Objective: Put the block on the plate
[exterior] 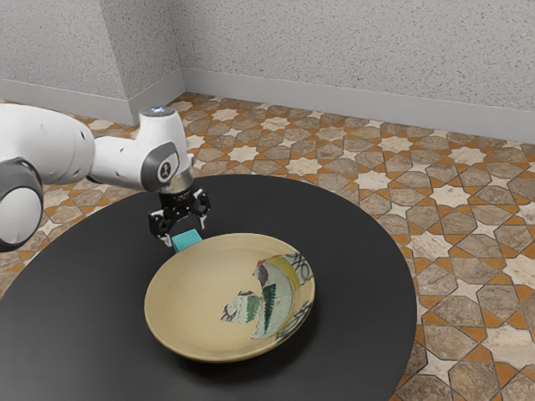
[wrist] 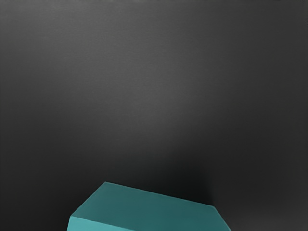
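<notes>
Block (exterior: 187,239) first: it sits on the bench (exterior: 75,326) just beyond the plate's rim in the exterior view, off the plate (exterior: 196,292) itself. That rim covers its lower part from this angle, so I can't tell whether the two touch. What I see of it is teal, with a flat top face and straight edges.

My hand (exterior: 185,233) is right over it, pointing down, and its two fingers stand wide apart, one toward each side of the block. I've got no grip on it: the fingers aren't closed against its sides.

On the wrist view I get the block's darker top face and a strip of a brighter side face, with the dark surface of the bench around it and a soft shadow beside it.

The plate is wide and shallow, tan, with its inside bare. Its painted part lies toward the exterior view's right: green leafy shapes, a pale patch, a yellow band and dark line work near the rim. The bench under it all is round and black.

My arm (exterior: 121,160), white with grey joint covers, reaches in from the exterior view's left. Past the bench I have a floor (exterior: 451,242) of brown and orange tiles with pale stars, and speckled light walls (exterior: 351,42) with a plain baseboard (exterior: 334,96) along the foot.
</notes>
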Robot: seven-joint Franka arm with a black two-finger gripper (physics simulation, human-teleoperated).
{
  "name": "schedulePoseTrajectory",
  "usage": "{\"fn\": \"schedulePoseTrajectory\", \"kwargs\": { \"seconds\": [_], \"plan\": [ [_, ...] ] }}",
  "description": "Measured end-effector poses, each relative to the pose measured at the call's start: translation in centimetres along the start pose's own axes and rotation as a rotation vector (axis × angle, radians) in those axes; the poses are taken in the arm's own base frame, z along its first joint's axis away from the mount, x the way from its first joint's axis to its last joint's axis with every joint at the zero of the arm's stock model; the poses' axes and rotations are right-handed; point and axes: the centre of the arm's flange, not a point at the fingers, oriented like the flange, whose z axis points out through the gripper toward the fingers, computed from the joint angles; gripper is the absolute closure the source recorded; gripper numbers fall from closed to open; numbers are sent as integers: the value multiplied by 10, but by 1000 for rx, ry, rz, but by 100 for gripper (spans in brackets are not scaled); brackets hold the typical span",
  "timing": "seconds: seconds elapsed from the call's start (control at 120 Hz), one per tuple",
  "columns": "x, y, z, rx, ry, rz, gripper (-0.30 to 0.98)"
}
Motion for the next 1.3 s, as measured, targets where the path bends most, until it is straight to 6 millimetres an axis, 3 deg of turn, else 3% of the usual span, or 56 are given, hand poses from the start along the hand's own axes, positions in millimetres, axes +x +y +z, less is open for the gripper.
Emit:
{"fn": "schedulePoseTrajectory", "kwargs": {
  "seconds": [0.208, 0.808, 1.3],
  "plan": [
    [0, 3, 12, 3, 25, 53, 0],
    [-13, 9, 17, -8, 24, 126, 0],
    [-13, 8, 18, -8, 21, 138, 18]
  ]
}}
